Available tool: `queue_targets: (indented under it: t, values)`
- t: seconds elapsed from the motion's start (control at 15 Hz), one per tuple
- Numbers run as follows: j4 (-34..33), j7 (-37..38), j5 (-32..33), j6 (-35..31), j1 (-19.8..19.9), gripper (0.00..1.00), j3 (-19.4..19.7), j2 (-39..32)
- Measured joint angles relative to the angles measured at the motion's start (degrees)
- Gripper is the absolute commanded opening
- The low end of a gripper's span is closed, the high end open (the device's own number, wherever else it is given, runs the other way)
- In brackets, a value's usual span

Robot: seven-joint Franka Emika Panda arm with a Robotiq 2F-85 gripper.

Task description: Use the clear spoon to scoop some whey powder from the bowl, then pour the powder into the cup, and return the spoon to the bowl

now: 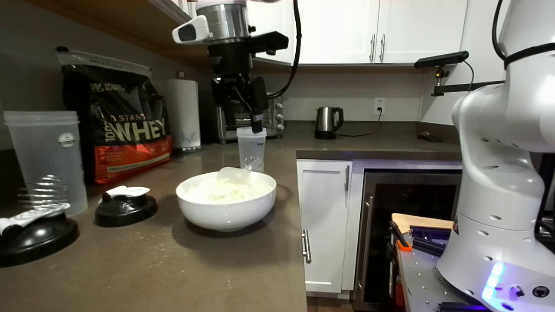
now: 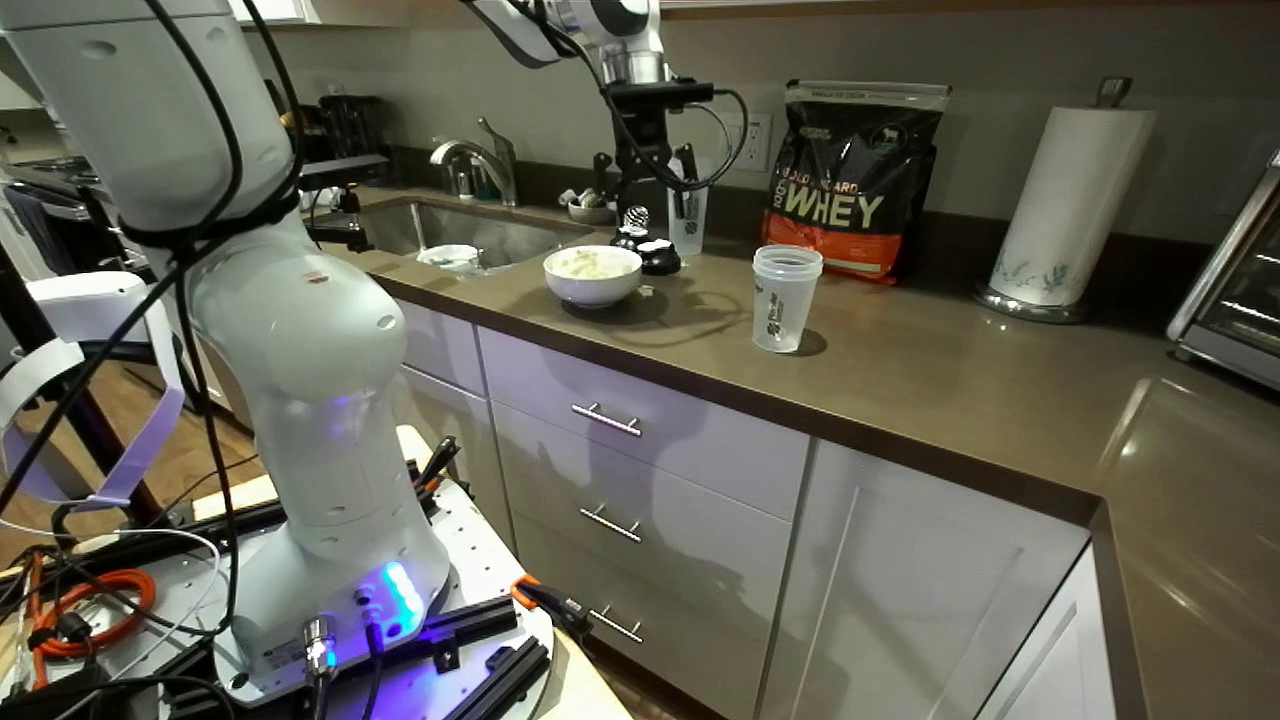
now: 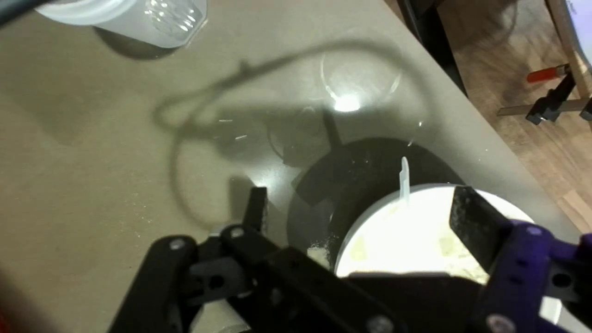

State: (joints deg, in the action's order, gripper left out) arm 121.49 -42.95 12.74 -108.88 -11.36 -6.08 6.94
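Countertop (image 1: 143, 268) | spoon (image 1: 234, 175) in bowl (image 1: 225, 216) (handle past rim) | well below gripper (image 3: 360, 201)

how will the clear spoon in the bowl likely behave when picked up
Probably light and fairly stiff: the clear spoon looks like thin plastic. It may twist when gripped, since it rests against loose whey powder. Its narrow handle, jutting beyond the bowl, might slip.

Includes a black WHEY bag (image 1: 123, 117) on the counter (image 1: 208, 277) and a paper towel roll (image 1: 184, 112) between it and a toaster oven (image 2: 1240, 290). Has two black lids (image 1: 125, 213) on the same counter, and a steel kettle (image 1: 326, 123) near a wall outlet (image 1: 379, 106). Also takes in a sink (image 2: 510, 236) with a faucet (image 2: 507, 178).
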Motion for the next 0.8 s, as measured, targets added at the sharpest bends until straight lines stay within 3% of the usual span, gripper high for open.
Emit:
queue_targets:
  t: [0.67, 0.8]
  values:
    - [0.2, -5.1, -0.6, 0.4, -0.1, 1.0, -0.8, -3.3]
    - [0.3, -5.2, -0.7, 0.4, -0.1, 0.93, -1.0, -4.1]
